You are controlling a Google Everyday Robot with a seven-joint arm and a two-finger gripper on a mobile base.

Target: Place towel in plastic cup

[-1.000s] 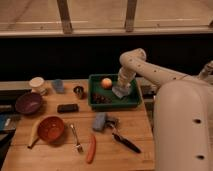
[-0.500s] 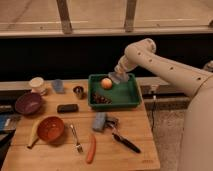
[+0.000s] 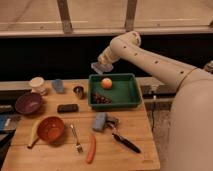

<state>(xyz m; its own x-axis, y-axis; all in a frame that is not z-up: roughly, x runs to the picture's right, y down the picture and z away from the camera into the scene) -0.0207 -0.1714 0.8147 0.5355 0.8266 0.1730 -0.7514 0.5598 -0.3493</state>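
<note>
My gripper [image 3: 102, 64] is in the air above the back left corner of the green bin [image 3: 131, 98]. It is shut on a small grey-blue towel [image 3: 101, 68] that hangs under it. A light blue plastic cup [image 3: 58, 86] stands on the wooden table [image 3: 135, 142] to the lower left of the gripper, between a white cup [image 3: 37, 84] and a small metal cup [image 3: 78, 91]. The towel is well clear of the cups.
The bin holds an orange ball [image 3: 106, 83] and dark grapes [image 3: 100, 98]. On the table lie a purple bowl [image 3: 28, 103], a black block [image 3: 67, 108], an orange bowl [image 3: 50, 128], a fork [image 3: 76, 138], a red stick [image 3: 91, 148], a grey sponge [image 3: 100, 121] and a black-handled tool [image 3: 124, 141].
The gripper has lifted out of the green bin with the towel and moved up and to the left, past the bin's back left corner.
</note>
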